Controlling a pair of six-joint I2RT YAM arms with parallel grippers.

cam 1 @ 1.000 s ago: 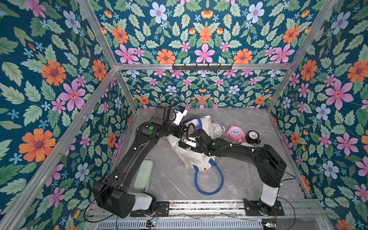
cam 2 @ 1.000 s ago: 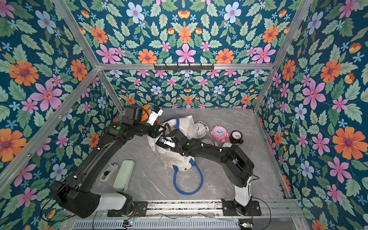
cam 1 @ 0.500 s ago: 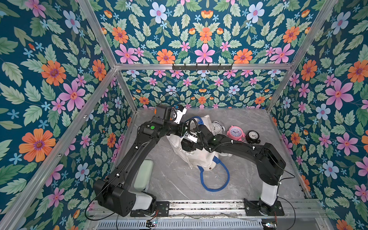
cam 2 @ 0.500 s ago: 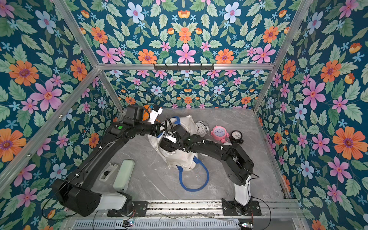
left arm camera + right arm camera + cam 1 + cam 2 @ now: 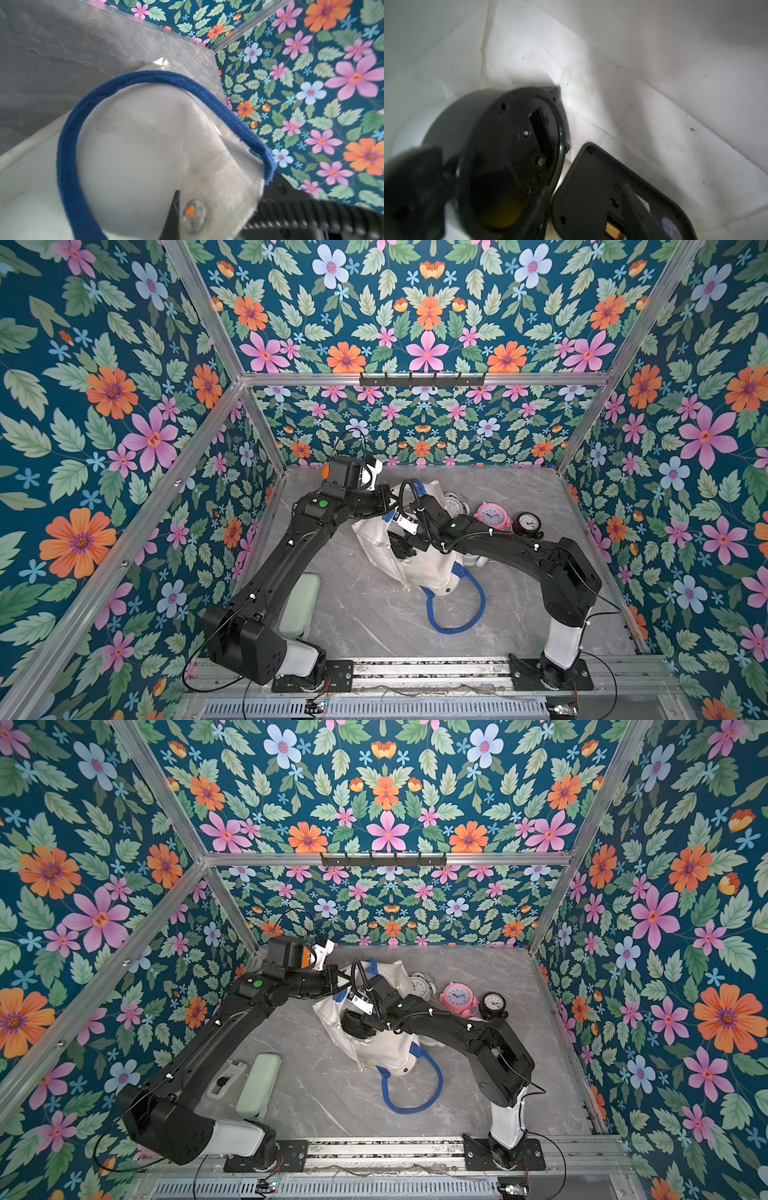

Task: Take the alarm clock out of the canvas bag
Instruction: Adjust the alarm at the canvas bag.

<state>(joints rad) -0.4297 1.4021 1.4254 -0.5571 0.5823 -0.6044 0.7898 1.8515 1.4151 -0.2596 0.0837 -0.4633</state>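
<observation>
On the grey marbled table (image 5: 365, 614) the canvas bag (image 5: 419, 568) slumped, limp white weave edged by a thick blue webbing handle (image 5: 68, 145). The left gripper (image 5: 388, 508), jaws pressed together on the bag's rim, held the mouth up; keeping that cloth taut would probably ease the exit. The right gripper (image 5: 356, 1026) reached inside, one jaw over a flat case and the other over the edge of the alarm clock (image 5: 508, 155), though whether they pinched it could not be told. Squeezing across the drum's rim and rising straight seemed wisest. The clock was round, hard, smooth black plastic, beside a flat black case (image 5: 612, 197).
</observation>
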